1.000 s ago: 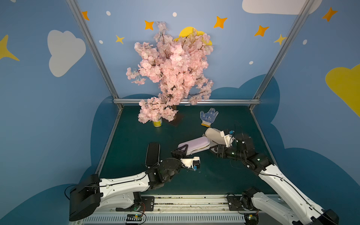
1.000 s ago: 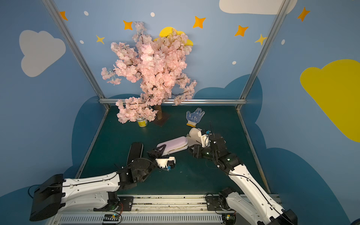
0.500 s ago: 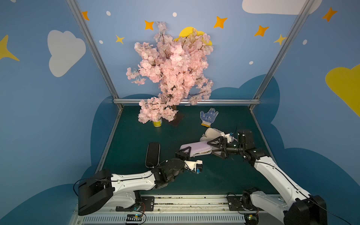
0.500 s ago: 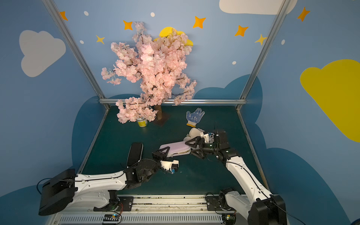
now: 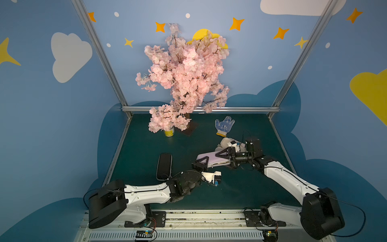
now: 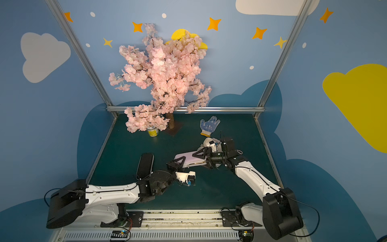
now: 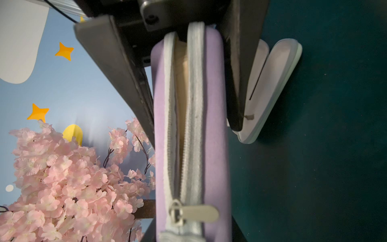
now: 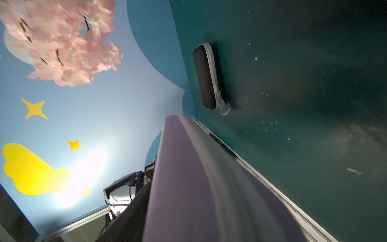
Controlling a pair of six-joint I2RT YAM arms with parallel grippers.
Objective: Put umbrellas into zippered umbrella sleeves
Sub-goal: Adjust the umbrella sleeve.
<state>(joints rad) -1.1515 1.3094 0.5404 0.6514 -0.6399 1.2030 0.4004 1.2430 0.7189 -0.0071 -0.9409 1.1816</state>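
We find bare table point(image 5: 240, 188) near the front edge and along the left side beside the black case point(image 5: 164, 166). The lavender case point(image 5: 209, 157) bars the middle, with the off-white case point(image 5: 224, 141) just behind it. The glove point(image 5: 224, 125), tree point(image 5: 184, 73) and can point(image 5: 169, 132) crowd the rear.

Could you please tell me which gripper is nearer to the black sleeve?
Left. The left gripper clamps the lavender sleeve at its end nearest the black sleeve; the right gripper is at its far end.
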